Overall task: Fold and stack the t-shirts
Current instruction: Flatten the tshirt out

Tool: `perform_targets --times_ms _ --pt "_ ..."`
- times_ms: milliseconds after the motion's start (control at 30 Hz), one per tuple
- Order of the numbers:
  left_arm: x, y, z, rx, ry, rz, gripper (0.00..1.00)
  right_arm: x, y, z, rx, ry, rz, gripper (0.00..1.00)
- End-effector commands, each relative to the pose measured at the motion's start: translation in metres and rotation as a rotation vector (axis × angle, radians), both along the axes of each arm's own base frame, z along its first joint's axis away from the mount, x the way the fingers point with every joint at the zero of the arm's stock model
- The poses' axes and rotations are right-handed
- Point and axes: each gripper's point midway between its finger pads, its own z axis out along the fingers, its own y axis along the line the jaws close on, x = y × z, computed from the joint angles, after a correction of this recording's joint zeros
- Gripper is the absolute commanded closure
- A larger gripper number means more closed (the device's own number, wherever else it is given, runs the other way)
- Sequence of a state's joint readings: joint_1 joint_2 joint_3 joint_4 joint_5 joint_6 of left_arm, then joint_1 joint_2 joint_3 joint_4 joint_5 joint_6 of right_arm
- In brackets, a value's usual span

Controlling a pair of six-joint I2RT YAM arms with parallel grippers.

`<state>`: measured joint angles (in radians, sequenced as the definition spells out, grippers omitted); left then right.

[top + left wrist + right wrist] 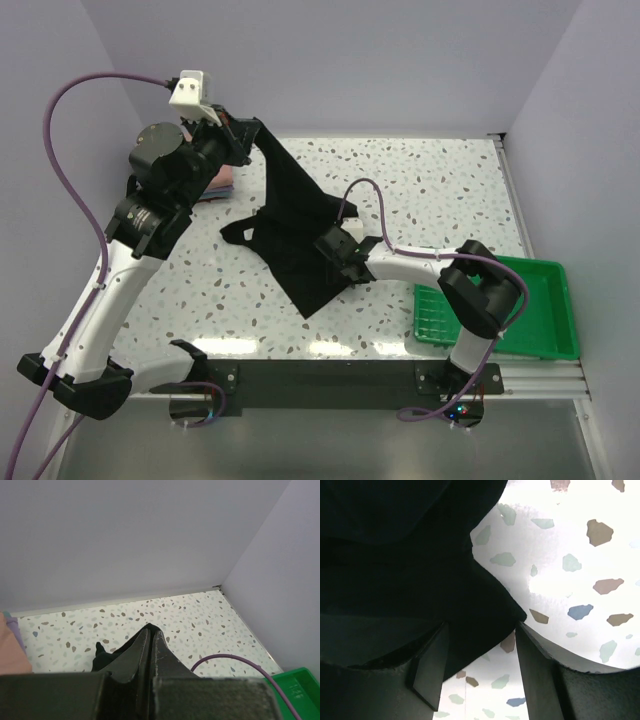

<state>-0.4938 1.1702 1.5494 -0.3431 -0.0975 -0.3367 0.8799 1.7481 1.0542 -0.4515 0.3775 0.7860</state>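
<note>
The black t-shirt [290, 235] hangs stretched from my left gripper [243, 132] at the back left down to the table's middle. The left gripper [150, 632] is shut on a corner of the black cloth and holds it raised. My right gripper [333, 262] is open and low over the shirt's right side; black cloth [410, 560] lies between and past its fingers [432, 670]. Folded pink and lavender shirts [222, 184] lie at the back left, mostly hidden under the left arm; their edge also shows in the left wrist view [12, 645].
A green plastic tray [530, 310] stands at the front right, beside the right arm's base. A purple cable [375, 200] runs along the right arm. Walls close the back and both sides.
</note>
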Motion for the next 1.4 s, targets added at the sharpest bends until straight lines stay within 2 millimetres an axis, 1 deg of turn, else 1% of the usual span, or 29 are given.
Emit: perform_targets --times_ms 0,100,200,267,300,333,400,467,500,533,567,600,633,667,767,833,900,933,1000,1033,1100,1133,1167,1200,1233,1267,1300,1333,1367 --pt "-0.002 0.011 0.014 0.019 -0.054 0.035 1.00 0.014 -0.001 -0.001 -0.044 -0.041 0.000 0.42" --pt "0.000 0.010 0.014 0.022 -0.057 0.034 1.00 0.011 -0.001 -0.014 -0.057 -0.014 0.018 0.49" --pt "0.004 0.008 0.013 0.033 -0.060 0.033 1.00 0.008 0.001 -0.022 -0.058 0.013 0.041 0.60" --pt "0.006 0.007 0.012 0.044 -0.059 0.032 1.00 0.006 0.001 -0.022 -0.063 0.025 0.048 0.72" --pt "0.007 0.007 0.012 0.045 -0.060 0.034 1.00 0.005 0.001 -0.020 -0.066 0.028 0.050 0.77" --pt "0.009 0.006 0.012 0.058 -0.065 0.034 1.00 0.005 0.000 -0.018 -0.068 0.029 0.051 0.88" --pt "0.011 0.011 0.016 0.075 -0.075 0.058 1.00 0.003 -0.003 -0.006 -0.080 0.034 0.051 0.99" --pt "0.012 0.019 0.025 0.109 -0.101 0.099 1.00 0.001 -0.012 0.007 -0.112 0.030 0.049 1.00" --pt "0.013 0.028 0.027 0.129 -0.102 0.143 1.00 0.002 -0.015 0.023 -0.103 0.005 0.050 1.00" --pt "0.011 0.036 0.036 0.156 -0.129 0.168 1.00 0.004 -0.023 0.033 -0.126 -0.017 0.045 1.00" --pt "0.011 0.046 0.038 0.175 -0.127 0.220 1.00 0.004 -0.034 0.042 -0.149 -0.015 0.034 1.00" --pt "0.010 0.052 0.042 0.191 -0.133 0.244 1.00 0.005 -0.040 0.065 -0.130 -0.053 0.026 1.00" --pt "0.006 0.060 0.050 0.215 -0.154 0.270 1.00 0.007 -0.048 0.078 -0.144 -0.076 0.021 1.00" --pt "0.005 0.068 0.051 0.231 -0.149 0.306 1.00 0.009 -0.064 0.096 -0.164 -0.087 -0.004 1.00" --pt "-0.007 0.088 0.059 0.265 -0.164 0.377 1.00 0.014 -0.096 0.161 -0.139 -0.190 -0.067 1.00" --pt "-0.018 0.100 0.063 0.260 -0.172 0.414 1.00 0.015 -0.112 0.213 -0.093 -0.289 -0.088 1.00" --pt "-0.032 0.115 0.071 0.242 -0.184 0.456 1.00 0.019 -0.129 0.250 -0.094 -0.378 -0.130 1.00" --pt "-0.038 0.119 0.073 0.231 -0.188 0.467 1.00 0.021 -0.133 0.283 -0.071 -0.448 -0.139 1.00" --pt "-0.056 0.134 0.081 0.199 -0.197 0.504 1.00 0.023 -0.146 0.313 -0.108 -0.516 -0.157 1.00" --pt "-0.062 0.138 0.082 0.169 -0.193 0.514 1.00 0.028 -0.147 0.336 -0.095 -0.561 -0.169 1.00" --pt "-0.082 0.152 0.084 0.120 -0.192 0.537 1.00 0.038 -0.152 0.358 -0.125 -0.622 -0.199 1.00" --pt "-0.082 0.152 0.073 0.101 -0.168 0.537 1.00 0.044 -0.153 0.371 -0.151 -0.652 -0.190 1.00" --pt "-0.086 0.153 0.065 0.089 -0.155 0.535 1.00 0.061 -0.151 0.373 -0.164 -0.672 -0.207 1.00" --pt "-0.089 0.153 0.045 0.091 -0.126 0.528 1.00 0.072 -0.148 0.372 -0.184 -0.674 -0.194 1.00" --pt "-0.089 0.150 0.032 0.062 -0.099 0.516 1.00 0.084 -0.146 0.373 -0.172 -0.682 -0.196 1.00" --pt "-0.089 0.148 0.015 0.070 -0.061 0.503 1.00 0.112 -0.145 0.361 -0.173 -0.668 -0.224 1.00" --pt "-0.086 0.145 -0.012 0.096 -0.010 0.498 1.00 0.127 -0.143 0.354 -0.156 -0.653 -0.227 1.00" --pt "-0.085 0.146 -0.029 0.097 0.029 0.509 1.00 0.143 -0.136 0.359 -0.109 -0.664 -0.222 1.00" --pt "-0.084 0.152 -0.048 0.129 0.073 0.550 1.00 0.173 -0.138 0.330 -0.140 -0.603 -0.241 1.00"
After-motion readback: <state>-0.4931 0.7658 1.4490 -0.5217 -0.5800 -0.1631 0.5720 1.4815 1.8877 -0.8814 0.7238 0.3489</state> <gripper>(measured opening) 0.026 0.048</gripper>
